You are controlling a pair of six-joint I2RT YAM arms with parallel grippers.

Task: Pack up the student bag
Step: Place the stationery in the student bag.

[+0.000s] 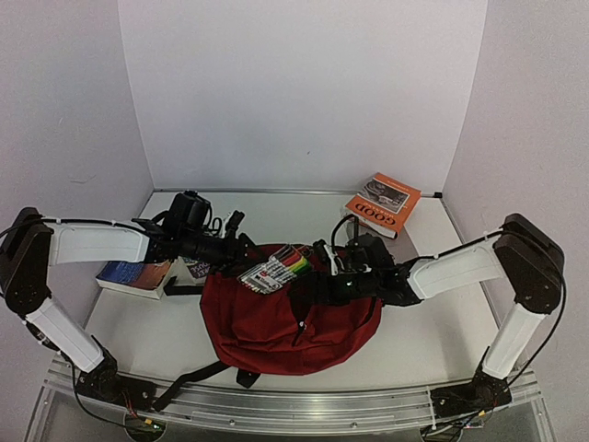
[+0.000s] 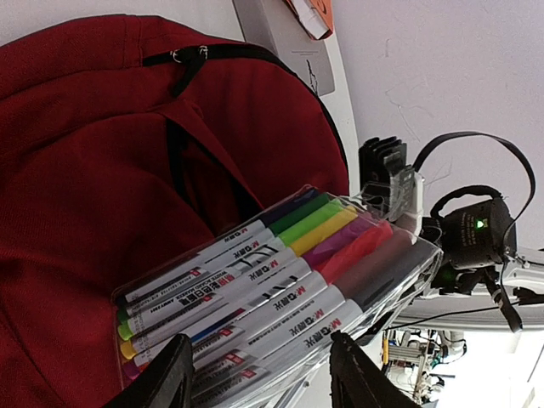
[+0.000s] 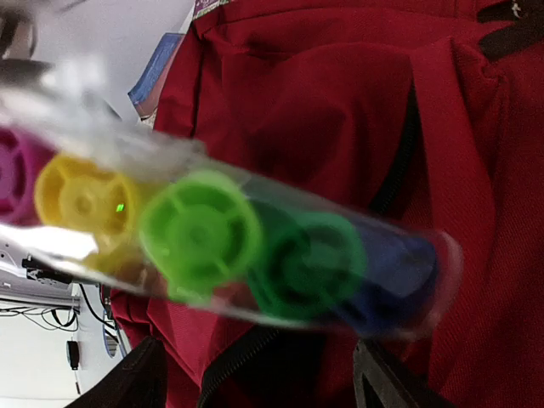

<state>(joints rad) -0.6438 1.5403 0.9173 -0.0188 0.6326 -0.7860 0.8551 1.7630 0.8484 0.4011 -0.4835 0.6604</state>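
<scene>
The student bag [image 1: 285,322] is a dark red backpack lying in the middle of the table, and it fills the left wrist view [image 2: 85,170] and the right wrist view [image 3: 323,85]. A clear pack of coloured markers [image 1: 276,267] hangs tilted over the bag's top edge. My left gripper [image 1: 244,258] is shut on the pack's near end, with a finger on each side of it [image 2: 259,374]. The marker caps [image 3: 212,238] point at my right gripper [image 1: 324,258]. That gripper is open [image 3: 263,382] above the bag's black zipper [image 3: 246,357] and holds nothing.
An orange book [image 1: 384,203] lies at the back right. A blue book [image 1: 136,273] lies under my left arm, left of the bag. Black bag straps [image 1: 198,378] trail toward the table's front rail. White walls close in the back and sides.
</scene>
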